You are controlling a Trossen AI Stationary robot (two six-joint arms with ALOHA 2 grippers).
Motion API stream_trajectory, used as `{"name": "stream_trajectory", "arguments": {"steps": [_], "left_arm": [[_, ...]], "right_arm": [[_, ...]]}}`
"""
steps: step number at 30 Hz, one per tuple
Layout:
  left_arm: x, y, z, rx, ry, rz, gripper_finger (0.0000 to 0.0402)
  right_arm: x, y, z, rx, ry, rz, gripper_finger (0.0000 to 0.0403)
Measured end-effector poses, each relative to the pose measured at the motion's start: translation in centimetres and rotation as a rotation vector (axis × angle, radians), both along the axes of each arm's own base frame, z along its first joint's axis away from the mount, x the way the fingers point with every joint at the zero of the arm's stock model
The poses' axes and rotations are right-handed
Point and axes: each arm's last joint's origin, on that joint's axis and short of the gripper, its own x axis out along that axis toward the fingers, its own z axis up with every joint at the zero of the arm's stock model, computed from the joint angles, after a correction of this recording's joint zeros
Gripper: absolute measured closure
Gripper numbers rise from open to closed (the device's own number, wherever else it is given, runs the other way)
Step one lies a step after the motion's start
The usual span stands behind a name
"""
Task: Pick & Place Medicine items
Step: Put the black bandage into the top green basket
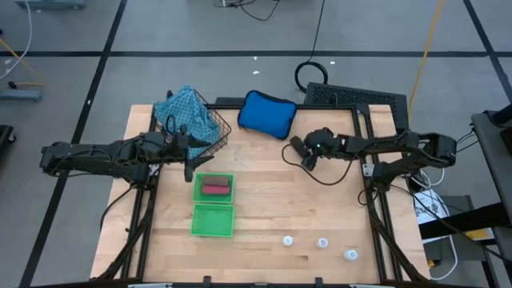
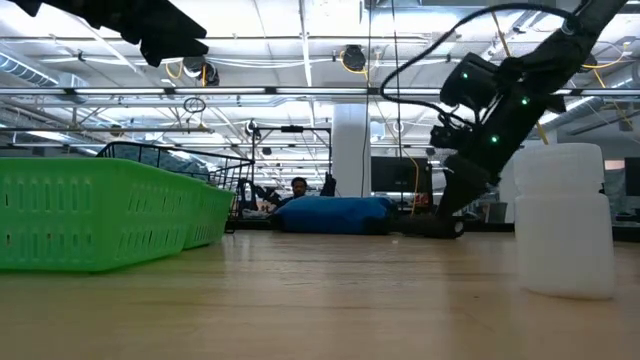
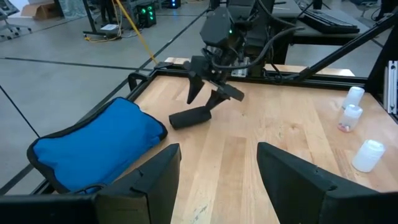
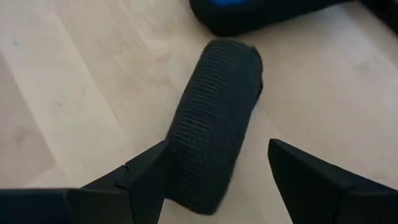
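A black ribbed oblong piece (image 4: pixel 214 118) lies on the wood just in front of the bright-blue pouch (image 3: pixel 93 146). My right gripper (image 3: pixel 205 99) is open and hovers low over the black piece (image 3: pixel 189 117), one finger on either side of it. My left gripper (image 3: pixel 217 180) is open and empty, raised near the wire basket (image 1: pixel 210 132), which holds the light-blue cloth. A reddish oblong piece (image 1: pixel 214 187) lies in the far green basket (image 1: pixel 198 192). Three small white bottles (image 1: pixel 323 242) stand near the table's near right edge.
A second green basket (image 1: pixel 213 221) sits just nearer than the first. Bare wood lies between the baskets and the bottles. A dark cable loops down from the right arm (image 1: pixel 316 170). A person (image 2: pixel 298 187) sits in the room beyond the table.
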Motion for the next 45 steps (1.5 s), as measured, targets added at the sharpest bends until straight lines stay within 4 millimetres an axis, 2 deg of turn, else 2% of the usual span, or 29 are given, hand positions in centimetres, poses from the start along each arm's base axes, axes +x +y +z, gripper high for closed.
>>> {"name": "stream_trajectory", "arguments": {"steps": [7,18,29,35,40,45], "left_arm": [[0.0,0.0,0.0,0.0,0.0,0.0,0.0179],[0.0,0.0,0.0,0.0,0.0,0.0,0.0178],[0.0,0.0,0.0,0.0,0.0,0.0,0.0178],[0.0,0.0,0.0,0.0,0.0,0.0,0.0179],[0.0,0.0,0.0,0.0,0.0,0.0,0.0178],[0.0,0.0,0.0,0.0,-0.002,0.0,0.0178]], "right_arm": [[-0.8,0.4,-1.5,0.006,-0.11,0.007,0.0147],[-2.2,1.0,-3.3,-0.024,-0.17,0.049,0.0159],[-2.4,1.1,-3.3,-0.057,-0.227,0.059,0.0237],[-2.3,1.2,-3.2,-0.074,-0.23,0.128,0.0286],[-2.0,1.4,-2.3,-0.062,-0.307,0.232,0.0319],[-1.8,2.4,-0.5,-0.071,-0.421,0.354,0.0334]]}}
